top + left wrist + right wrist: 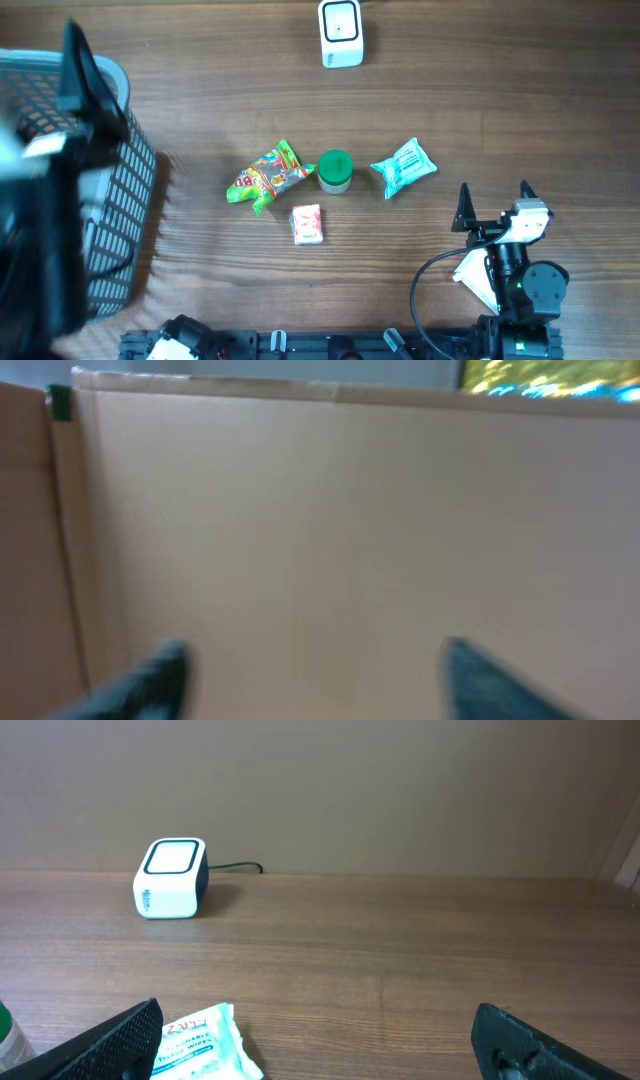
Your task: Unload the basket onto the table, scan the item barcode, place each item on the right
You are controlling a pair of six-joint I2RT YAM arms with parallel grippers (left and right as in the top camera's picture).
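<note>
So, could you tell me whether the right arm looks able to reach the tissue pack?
Probably yes: the right gripper is open and the tissue pack lies just ahead, with nothing between.

Brown wood-grain worktop (450,90): runs out ahead of the right pincer (495,195). Light blue plastic mesh basket (135,215): on the worktop, far to that pincer's left. Plain beige wall (400,790): beyond the worktop, facing it. Tan cardboard panel (320,510), blurred: fills the view ahead of the left pincer (315,675).
</note>
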